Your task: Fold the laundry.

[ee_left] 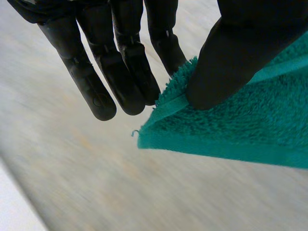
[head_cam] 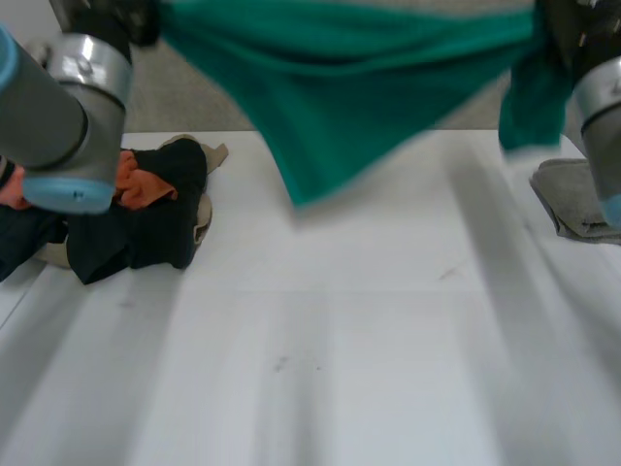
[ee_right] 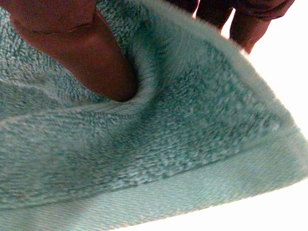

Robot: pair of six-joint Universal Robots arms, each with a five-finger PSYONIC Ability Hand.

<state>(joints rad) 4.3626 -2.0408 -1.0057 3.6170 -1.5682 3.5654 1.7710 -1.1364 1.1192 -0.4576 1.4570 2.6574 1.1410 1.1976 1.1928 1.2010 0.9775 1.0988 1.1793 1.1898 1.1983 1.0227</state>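
A green towel [head_cam: 340,87] hangs stretched in the air between my two raised arms, above the far part of the white table [head_cam: 340,369]. Its lowest fold dips toward the table's middle. In the left wrist view my left hand [ee_left: 231,57] pinches a corner of the green towel [ee_left: 240,130] between thumb and fingers. My right hand [ee_right: 91,53] presses its thumb into the green towel [ee_right: 159,144] near an edge, with fingers behind the cloth. In the head view the right hand [head_cam: 563,39] sits at the towel's other top end.
A heap of dark, orange and beige laundry [head_cam: 136,209] lies at the table's left, partly behind my left arm [head_cam: 68,116]. A folded grey cloth [head_cam: 572,199] rests at the right edge. The near half of the table is bare.
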